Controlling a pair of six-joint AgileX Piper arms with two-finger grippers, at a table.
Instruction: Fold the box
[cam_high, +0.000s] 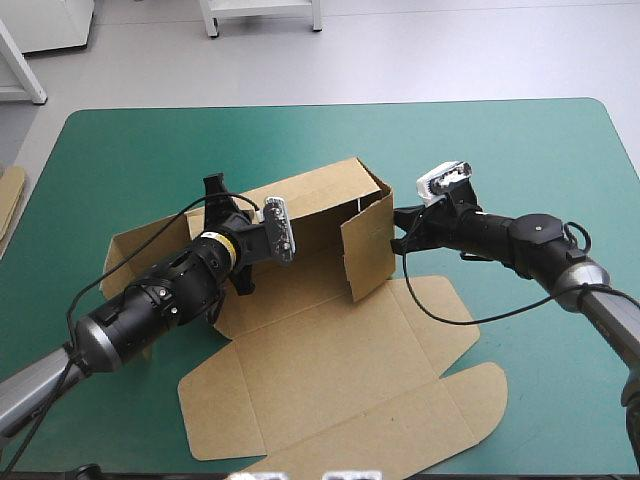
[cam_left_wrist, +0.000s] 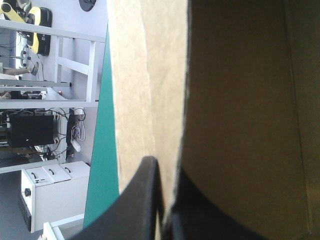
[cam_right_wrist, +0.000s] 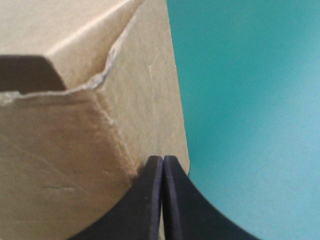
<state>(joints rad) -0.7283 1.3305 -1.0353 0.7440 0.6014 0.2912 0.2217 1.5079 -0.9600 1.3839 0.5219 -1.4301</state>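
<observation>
box (cam_high: 330, 345) sat half-raised mid teal-green cover (cam_high: 520, 150), left gripper (cam_left_wrist: 165, 169) pinching a raised wall, right gripper (cam_right_wrist: 163, 159) pressed together vs the end flap (cam_high: 368, 250); risk imo was too hard a push buckling the flap or dropping the wall.

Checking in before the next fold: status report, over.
Left claw shut on box, far wall raised. Right claw shut, pressed against end flap. Lid flat. Nothing blocking.

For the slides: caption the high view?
Left end effector grips a raised wall of the brown box; right end effector presses against its end flap.
</observation>
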